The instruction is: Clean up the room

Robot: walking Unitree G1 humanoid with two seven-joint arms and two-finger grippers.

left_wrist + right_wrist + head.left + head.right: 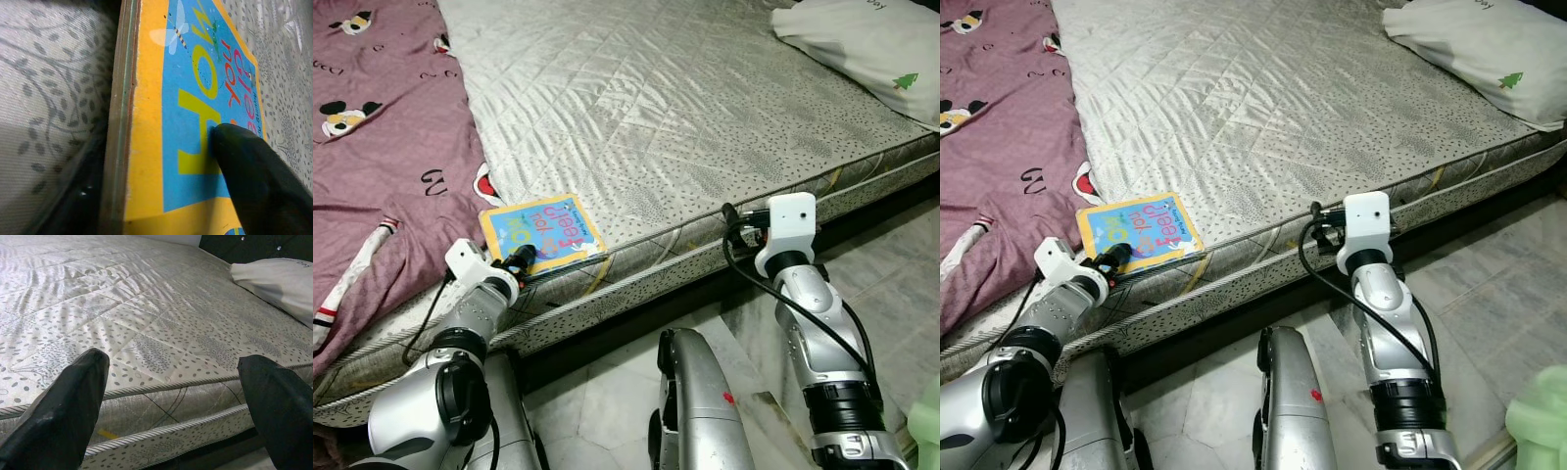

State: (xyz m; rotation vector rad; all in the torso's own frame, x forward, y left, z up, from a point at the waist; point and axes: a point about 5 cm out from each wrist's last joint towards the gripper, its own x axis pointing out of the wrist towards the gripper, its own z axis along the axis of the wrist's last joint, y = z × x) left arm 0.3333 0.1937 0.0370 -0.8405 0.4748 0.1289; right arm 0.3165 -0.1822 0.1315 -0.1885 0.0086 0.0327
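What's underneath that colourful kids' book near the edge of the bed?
The book lies flat on the grey quilted mattress, beside the pink blanket. The left gripper is at its near edge, one finger on the cover. Whatever lies directly beneath the book is hidden.

Head views are evenly lit and sharp; soft sheen runs across the quilted mattress [685, 108]. A dark shadow band lies beneath the bed edge. The left wrist view is dim, soft-focused (very close range); the book [195, 112] cover stays legible.
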